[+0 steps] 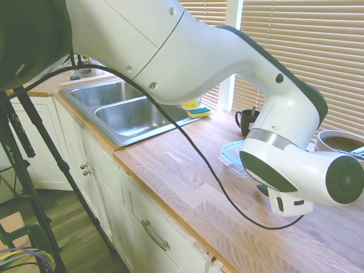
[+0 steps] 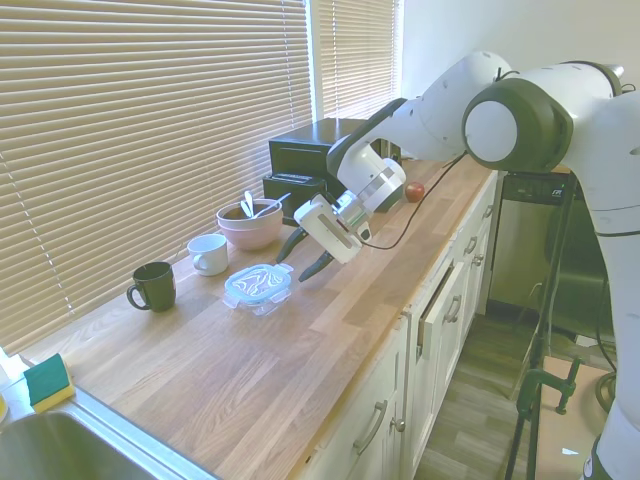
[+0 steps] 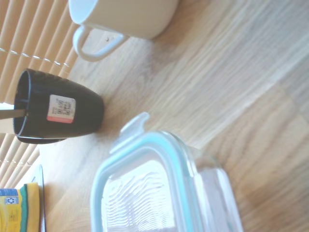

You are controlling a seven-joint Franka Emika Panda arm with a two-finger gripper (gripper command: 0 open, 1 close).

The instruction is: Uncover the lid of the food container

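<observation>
The food container (image 2: pixel 258 286) is a small clear glass dish on the wooden counter, with the teal-rimmed clear lid (image 2: pixel 257 279) sitting closed on top. My gripper (image 2: pixel 300 263) hangs open just right of it and slightly above, fingers slanting down toward the lid, holding nothing. In the first exterior view the lid (image 1: pixel 232 153) peeks out from behind my forearm and wrist, which hide the fingers. The wrist view shows the lid (image 3: pixel 145 193) close up with a clip tab (image 3: pixel 135 124) and the glass wall (image 3: pixel 217 193) of the dish below it.
A white cup (image 2: pixel 209 253), a dark mug (image 2: pixel 152 285) and a pink bowl (image 2: pixel 250 223) with utensils stand behind the container by the blinds. A black appliance (image 2: pixel 310 160) and an apple (image 2: pixel 414 191) lie farther along. The sponge (image 2: pixel 45 380) and sink (image 1: pixel 131 111) are at the other end.
</observation>
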